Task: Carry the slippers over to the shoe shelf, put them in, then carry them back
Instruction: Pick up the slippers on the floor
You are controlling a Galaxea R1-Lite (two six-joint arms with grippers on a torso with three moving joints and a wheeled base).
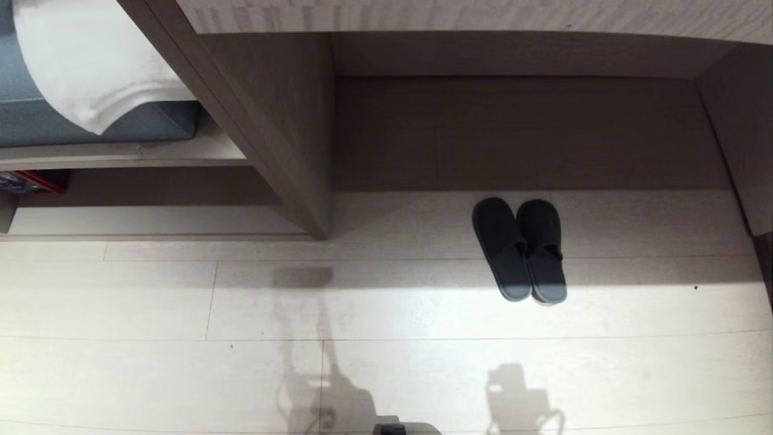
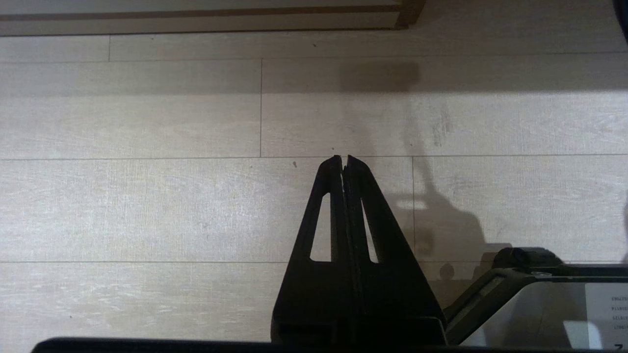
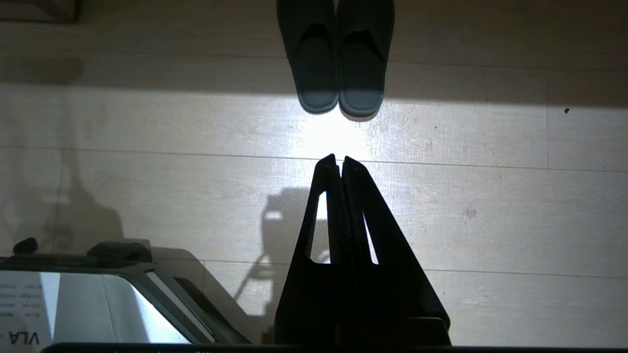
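The slippers [image 1: 520, 248], a dark pair set side by side, stand on the pale floor with their toes just inside a wide low recess [image 1: 519, 133]. They also show ahead of my right gripper [image 3: 339, 159] as the slippers [image 3: 336, 54], a short stretch of floor away. That gripper is shut and holds nothing. My left gripper [image 2: 342, 158] is shut too, over bare floor. The shoe shelf [image 1: 151, 220], a low cubby with a pale bottom board, lies to the left past a slanting partition. Its front edge shows as the shoe shelf [image 2: 196, 19]. Neither arm appears in the head view.
A taupe partition board [image 1: 272, 133] separates the two openings. Above the left cubby sits a blue cushion [image 1: 90, 121] with a white towel [image 1: 90, 54] draped over it. A red item [image 1: 30, 181] lies at the far left. My base [image 3: 73, 304] is close beneath the arms.
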